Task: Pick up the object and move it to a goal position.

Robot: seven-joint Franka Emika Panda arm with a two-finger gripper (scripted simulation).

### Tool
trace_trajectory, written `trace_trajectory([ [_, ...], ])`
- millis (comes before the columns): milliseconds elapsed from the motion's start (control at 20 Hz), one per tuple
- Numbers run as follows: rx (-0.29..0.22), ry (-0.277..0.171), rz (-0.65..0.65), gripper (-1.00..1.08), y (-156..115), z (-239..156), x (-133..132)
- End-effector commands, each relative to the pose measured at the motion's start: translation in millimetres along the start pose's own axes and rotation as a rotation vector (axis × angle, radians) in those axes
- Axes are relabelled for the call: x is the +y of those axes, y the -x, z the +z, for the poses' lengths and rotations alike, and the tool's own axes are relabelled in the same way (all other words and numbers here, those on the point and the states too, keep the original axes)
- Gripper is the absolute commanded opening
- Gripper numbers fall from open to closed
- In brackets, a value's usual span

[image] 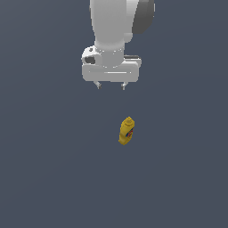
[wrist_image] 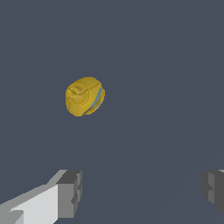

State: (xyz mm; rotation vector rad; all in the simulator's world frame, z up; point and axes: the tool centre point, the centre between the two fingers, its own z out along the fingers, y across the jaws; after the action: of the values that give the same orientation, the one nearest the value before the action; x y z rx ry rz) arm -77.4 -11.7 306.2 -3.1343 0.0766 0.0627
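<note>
One bottle [image: 127, 132] stands below the spread claw [image: 111, 85].

A flat, plain dark grey-blue surface [image: 49, 178] fills both views; no edge or corner of it appears in either one, so nothing can be placed against its borders. One thing stands on it: a small yellow squeeze bottle [image: 127, 131] with a narrower yellow cap and a red-and-blue label. It stands upright, leaning slightly. The wrist view looks down on its cap [wrist_image: 78, 93] and a blue stripe along one side.
</note>
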Motion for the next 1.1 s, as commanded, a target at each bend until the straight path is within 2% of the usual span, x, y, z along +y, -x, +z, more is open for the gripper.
trace_trajectory([
  [0,0.000,0.000,0.000,1.00,0.0,0.0,0.0],
  [500,-0.030,0.020,-0.051,1.00,2.2,4.5,-13.0],
  [1050,-0.022,0.019,0.016,1.00,-5.9,10.5,-18.1],
])
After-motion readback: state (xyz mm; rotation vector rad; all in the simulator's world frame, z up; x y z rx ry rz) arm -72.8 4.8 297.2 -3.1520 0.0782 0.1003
